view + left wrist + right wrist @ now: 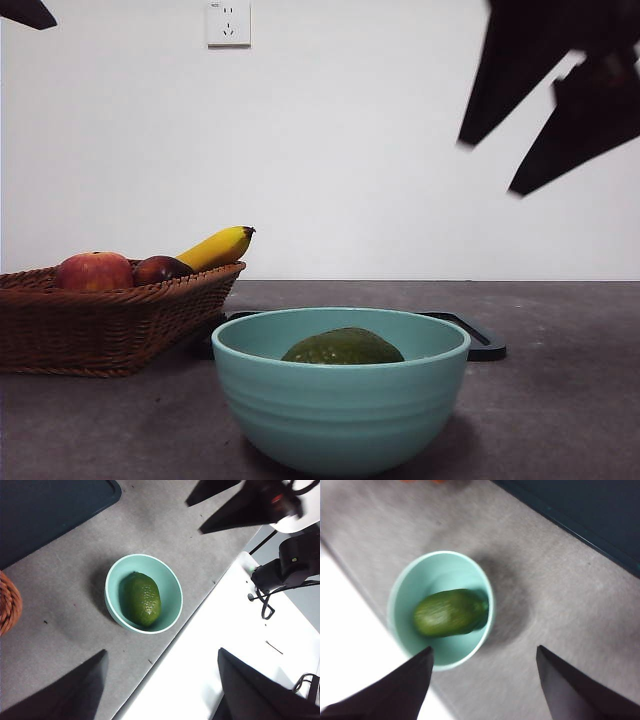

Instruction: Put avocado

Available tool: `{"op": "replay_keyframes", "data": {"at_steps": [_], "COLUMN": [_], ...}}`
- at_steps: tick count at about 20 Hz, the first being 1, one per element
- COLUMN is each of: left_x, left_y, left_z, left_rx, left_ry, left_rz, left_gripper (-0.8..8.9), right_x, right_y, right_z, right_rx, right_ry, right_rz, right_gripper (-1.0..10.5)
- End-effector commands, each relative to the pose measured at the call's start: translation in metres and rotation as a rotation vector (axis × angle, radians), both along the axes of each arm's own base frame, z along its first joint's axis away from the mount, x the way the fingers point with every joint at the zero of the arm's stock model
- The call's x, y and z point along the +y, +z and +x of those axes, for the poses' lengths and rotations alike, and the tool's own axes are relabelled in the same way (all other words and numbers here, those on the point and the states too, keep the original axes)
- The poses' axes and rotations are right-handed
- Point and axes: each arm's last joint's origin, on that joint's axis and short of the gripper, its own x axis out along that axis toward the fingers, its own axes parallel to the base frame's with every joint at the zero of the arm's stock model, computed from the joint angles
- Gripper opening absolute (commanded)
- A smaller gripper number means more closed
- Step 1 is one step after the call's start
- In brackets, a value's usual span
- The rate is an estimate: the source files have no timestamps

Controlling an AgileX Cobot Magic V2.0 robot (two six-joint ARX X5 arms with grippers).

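Observation:
The dark green avocado (343, 348) lies on its side inside a pale teal bowl (340, 420) at the table's near middle. From the left wrist view the avocado (141, 599) fills only part of the bowl (167, 582), and the right wrist view shows the avocado (450, 612) in the bowl (420, 575) too. My right gripper (490, 168) hangs open high above and to the right of the bowl, holding nothing; its jaws (483, 650) stand wide apart. My left gripper (162, 651) is open and empty, well above the table, showing only as a black tip (28, 12) in the front view's top left corner.
A wicker basket (100, 330) at the left holds a red apple (94, 272), a dark red fruit (160, 268) and a yellow banana (216, 247). A dark tray (478, 340) lies behind the bowl. The table's front edge (165, 645) runs close to the bowl.

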Motion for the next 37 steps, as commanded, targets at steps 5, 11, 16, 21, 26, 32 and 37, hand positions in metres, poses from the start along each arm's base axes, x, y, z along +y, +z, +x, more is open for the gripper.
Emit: {"op": "replay_keyframes", "data": {"at_steps": [5, 11, 16, 21, 26, 32, 37], "left_x": [-0.002, -0.002, -0.002, -0.002, -0.002, -0.002, -0.002], "left_y": [0.003, 0.003, 0.003, 0.003, 0.003, 0.003, 0.003], "left_z": [0.002, 0.002, 0.002, 0.002, 0.002, 0.002, 0.002], "left_rx": [-0.027, -0.026, -0.027, -0.027, -0.027, -0.027, -0.028], "left_ry": [-0.02, -0.02, -0.02, -0.02, -0.02, -0.02, -0.02], "left_rz": [-0.007, -0.007, -0.007, -0.007, -0.007, -0.007, -0.007], "left_gripper": [3.42, 3.42, 3.42, 3.42, 3.42, 3.42, 3.42], "right_x": [0.045, 0.072, 0.083, 0.088, 0.091, 0.098, 0.084], "right_y": [-0.033, -0.065, -0.079, -0.078, -0.072, -0.036, -0.004], "right_z": [0.02, 0.029, 0.03, 0.027, 0.026, 0.039, 0.068], "right_rx": [-0.01, -0.032, -0.036, -0.049, -0.046, -0.1, -0.19], "right_ry": [0.059, 0.078, 0.097, 0.117, 0.086, 0.042, -0.077], "right_rz": [-0.096, -0.192, -0.215, -0.196, -0.173, -0.132, -0.107], "right_gripper": [3.3, 2.8, 1.9, 0.1, 0.1, 0.1, 0.1]}}
